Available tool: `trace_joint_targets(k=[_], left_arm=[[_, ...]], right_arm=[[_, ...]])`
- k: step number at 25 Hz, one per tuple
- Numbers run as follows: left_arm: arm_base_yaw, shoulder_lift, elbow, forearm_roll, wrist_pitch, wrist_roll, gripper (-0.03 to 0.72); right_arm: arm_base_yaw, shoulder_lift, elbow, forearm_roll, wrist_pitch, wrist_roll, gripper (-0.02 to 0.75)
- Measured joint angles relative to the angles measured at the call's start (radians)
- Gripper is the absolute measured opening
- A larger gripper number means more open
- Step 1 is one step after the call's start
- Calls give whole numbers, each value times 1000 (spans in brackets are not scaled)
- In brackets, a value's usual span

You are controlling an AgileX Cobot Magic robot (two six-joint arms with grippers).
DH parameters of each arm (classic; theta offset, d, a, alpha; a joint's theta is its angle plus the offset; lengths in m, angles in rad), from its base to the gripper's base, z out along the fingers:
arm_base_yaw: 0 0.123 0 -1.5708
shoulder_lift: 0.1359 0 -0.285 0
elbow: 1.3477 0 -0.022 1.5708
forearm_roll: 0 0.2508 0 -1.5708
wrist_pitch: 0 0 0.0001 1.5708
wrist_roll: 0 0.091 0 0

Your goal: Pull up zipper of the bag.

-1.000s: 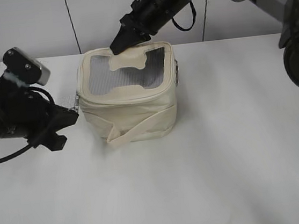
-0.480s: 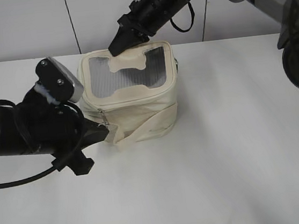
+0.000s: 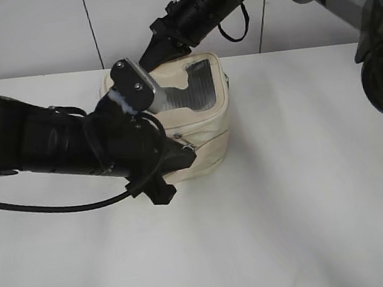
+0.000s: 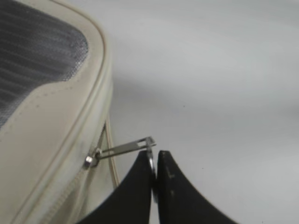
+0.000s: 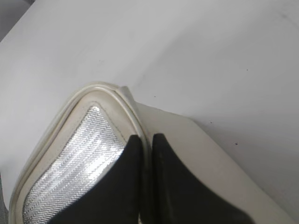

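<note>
**Now you are holding the zipper pull along the bag's front edge**

Right now the zipper (image 4: 96, 156) is running along the seam under the rim of the bag's top panel, and its silver ring pull (image 4: 128, 148) is sticking straight out from the slider toward your left gripper (image 4: 155, 179). You are pinching the far end of that ring between the closed fingers, so the pull's long axis is lying almost level, pointing from the seam out to the pincer. The coming move turns on this: the seam is running away along the rim, crosswise to the pull, so I judge you should be drawing along the seam line, not outward from the bag (image 3: 203, 125).

Your left arm is the near one, reaching across the bag's front in the exterior view and hiding most of the front face. Your right gripper (image 5: 145, 154) is pressing down on the top panel's rim at the back corner with its fingers closed together; whether it is pinching the rim or only bearing on it, I cannot tell.

The left wrist view is showing the ring caught in the fingers; the exterior view is showing it too, at the fingertips. The right wrist view alone is showing the grey window (image 5: 74, 158) corner under the tips. The bag is standing on the white table (image 3: 308, 199).
</note>
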Motion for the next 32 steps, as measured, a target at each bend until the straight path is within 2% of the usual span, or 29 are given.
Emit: trace_joint_targets(k=[4,6,8,10,11,13,15,19,21,24,26,28,30,32], left_arm=[[-8,30,-24,0,18,-90,15],[-8,24,-20,2,27,-161,56],[-14,3,-18,33,54,-244,162],[-20,-42,-18,123,78,-363,324],[-20,-66,-18,173,82,-438,387],[-20,-124,-18,298,78,-597,485],[0,-185,-18,421,76,-742,510],[139,-221,-71,492,123,-827,473],[237,-164,-178,505,202,-839,445],[312,-20,-395,525,285,-843,427],[324,110,-555,557,343,-853,425],[324,233,-734,584,419,-891,426],[323,361,-892,613,513,-929,433],[323,462,-1037,655,603,-977,444]], right_arm=[[0,0,0,-7,0,8,41],[-1,0,-6,-20,0,14,81],[-7,0,-30,-50,0,34,194],[-25,0,-60,-75,0,61,325],[-40,-3,-71,-86,0,74,356],[-76,-21,-77,-114,0,102,364],[-123,-48,-79,-143,0,135,344],[-233,-127,-2,-89,-2,161,314],[-289,-175,108,-25,-6,120,293],[-342,-278,395,67,-13,-19,234],[-361,-382,684,144,-75,-154,198],[-367,-516,960,241,-199,-332,179],[-367,-622,1219,372,-323,-545,176],[-367,-682,1380,553,-393,-762,191]])
